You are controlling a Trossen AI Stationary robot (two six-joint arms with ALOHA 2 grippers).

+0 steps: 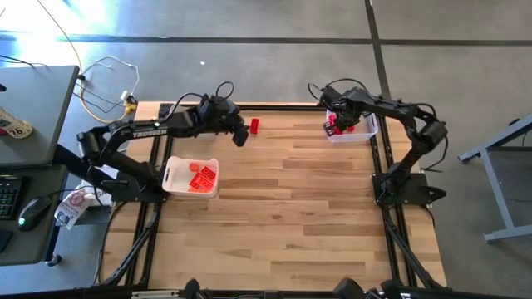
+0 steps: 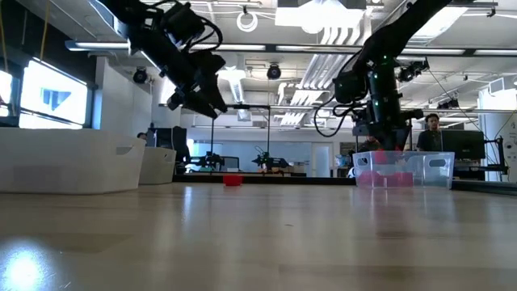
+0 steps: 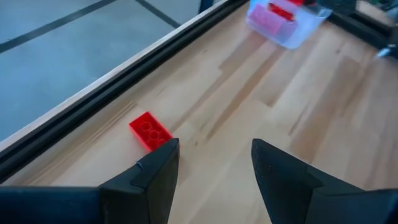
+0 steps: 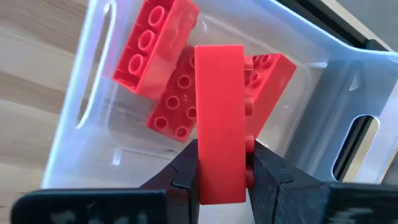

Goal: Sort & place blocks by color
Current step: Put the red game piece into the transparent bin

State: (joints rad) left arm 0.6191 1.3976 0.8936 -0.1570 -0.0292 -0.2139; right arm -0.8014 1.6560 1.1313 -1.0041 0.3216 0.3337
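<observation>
The right pincer (image 4: 222, 163) hangs over the clear bin (image 1: 363, 129) at the counter's (image 1: 299, 216) far right corner, its fingers clamped on a red brick (image 4: 219, 118) held on edge. Other red bricks (image 4: 155, 40) lie inside that bin. Well to the left of the clear bin, a lone red brick (image 3: 150, 130) lies near the counter's far edge, with the left pincer (image 3: 214, 162) raised just beside it, fingers spread and holding nothing. Farther left still, a white bin (image 1: 173, 171) holds orange bricks (image 1: 202, 178).

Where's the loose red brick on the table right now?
The small red studded plastic brick lies on the wooden table near its far edge, just right of the open left pincer.
</observation>
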